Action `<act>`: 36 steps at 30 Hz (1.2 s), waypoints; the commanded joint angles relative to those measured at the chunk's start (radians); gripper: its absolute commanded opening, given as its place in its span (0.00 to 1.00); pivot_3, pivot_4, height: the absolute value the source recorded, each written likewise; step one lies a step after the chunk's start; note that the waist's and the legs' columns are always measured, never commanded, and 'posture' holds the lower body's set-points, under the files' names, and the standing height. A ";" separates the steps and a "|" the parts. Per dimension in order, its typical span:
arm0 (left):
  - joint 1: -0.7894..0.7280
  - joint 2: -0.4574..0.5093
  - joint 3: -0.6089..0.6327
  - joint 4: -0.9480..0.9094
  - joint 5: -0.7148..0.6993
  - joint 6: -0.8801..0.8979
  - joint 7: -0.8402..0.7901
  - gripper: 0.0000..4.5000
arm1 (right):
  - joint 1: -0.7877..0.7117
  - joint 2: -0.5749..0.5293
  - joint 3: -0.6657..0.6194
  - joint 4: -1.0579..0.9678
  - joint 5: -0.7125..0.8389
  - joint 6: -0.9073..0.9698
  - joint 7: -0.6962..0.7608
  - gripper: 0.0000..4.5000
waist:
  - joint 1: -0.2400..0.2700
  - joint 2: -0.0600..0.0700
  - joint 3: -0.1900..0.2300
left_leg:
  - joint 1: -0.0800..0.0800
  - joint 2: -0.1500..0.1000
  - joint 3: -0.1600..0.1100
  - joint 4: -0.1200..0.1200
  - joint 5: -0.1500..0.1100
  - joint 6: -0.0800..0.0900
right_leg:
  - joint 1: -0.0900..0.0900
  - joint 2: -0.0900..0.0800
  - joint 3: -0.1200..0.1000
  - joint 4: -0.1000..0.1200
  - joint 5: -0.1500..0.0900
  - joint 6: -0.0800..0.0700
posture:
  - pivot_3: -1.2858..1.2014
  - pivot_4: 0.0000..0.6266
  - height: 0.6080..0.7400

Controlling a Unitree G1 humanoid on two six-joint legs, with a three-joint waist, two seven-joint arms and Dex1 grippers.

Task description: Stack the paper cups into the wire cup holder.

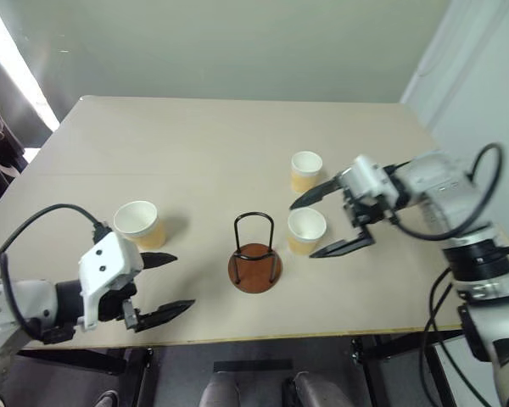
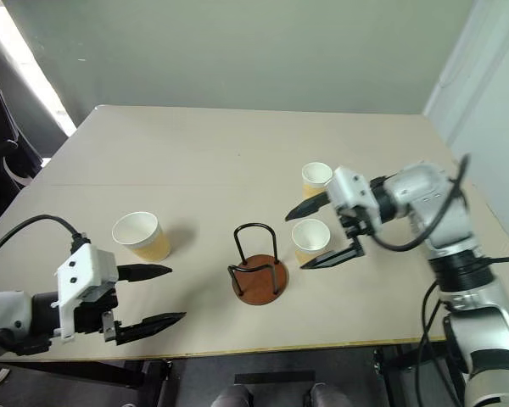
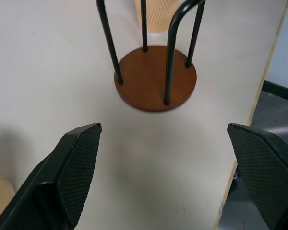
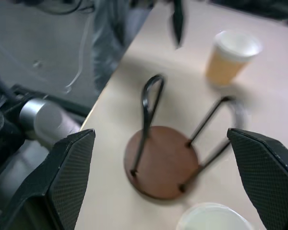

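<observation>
The wire cup holder point(image 1: 254, 264), a brown disc with black wire loops, stands empty near the table's front edge. Three paper cups stand upright. One point(image 1: 138, 223) is to the holder's left, one point(image 1: 305, 170) is farther back on the right, and one point(image 1: 306, 231) is just right of the holder. My right gripper point(image 1: 303, 231) is open, its fingers spread on either side of that nearest cup and slightly above it, holding nothing. In the right wrist view this cup's rim point(image 4: 213, 218) lies low between the fingers. My left gripper point(image 1: 184, 281) is open and empty, left of the holder.
The table's front edge point(image 1: 263, 337) runs close in front of both the holder and my left gripper. In the left wrist view the holder's base point(image 3: 156, 79) lies ahead between the fingers point(image 3: 77, 163). A bright window strip is at the far left.
</observation>
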 commanded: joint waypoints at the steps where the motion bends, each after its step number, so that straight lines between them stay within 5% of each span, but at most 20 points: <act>1: -0.025 -0.027 0.091 0.007 -0.063 -0.029 -0.022 1.00 | -0.028 -0.041 -0.029 -0.005 -0.045 -0.025 -0.035 0.99 | 0.000 0.000 0.000 | 0.001 0.000 0.000 0.000 0.000 0.000 | 0.000 0.000 0.000 0.000 0.000 0.000 | 0.52 0.24 1.00; 8: -0.124 -0.034 0.096 0.050 -0.131 -0.031 -0.002 1.00 | 0.008 0.015 0.089 0.148 -0.280 -0.197 -0.172 0.99 | -0.001 0.001 0.000 | 0.016 0.003 -0.004 0.000 -0.005 0.010 | 0.013 0.000 0.002 0.001 0.000 0.000 | 0.52 0.24 1.00; 27: -0.089 -0.039 0.163 0.004 -0.193 0.001 0.072 1.00 | 0.046 0.042 0.152 0.229 -0.377 -0.349 -0.143 0.99 | 0.000 0.001 0.001 | 0.014 0.011 0.000 0.001 -0.009 0.016 | 0.010 0.001 0.004 -0.001 -0.002 0.001 | 0.52 0.24 1.00; 30: -0.087 -0.037 0.164 0.004 -0.198 0.001 0.077 1.00 | 0.045 0.046 0.161 0.249 -0.400 -0.380 -0.149 0.86 | 0.000 0.001 0.001 | 0.014 0.012 0.001 0.001 -0.010 0.016 | 0.010 0.002 0.005 -0.001 -0.002 0.001 | 0.52 0.24 1.00; 36: -0.082 -0.037 0.161 0.003 -0.196 0.000 0.084 1.00 | 0.050 0.049 0.171 0.254 -0.432 -0.434 -0.159 0.38 | 0.000 0.001 0.001 | 0.014 0.012 0.001 0.001 -0.010 0.017 | 0.010 0.002 0.005 -0.001 -0.002 0.001 | 0.52 0.24 1.00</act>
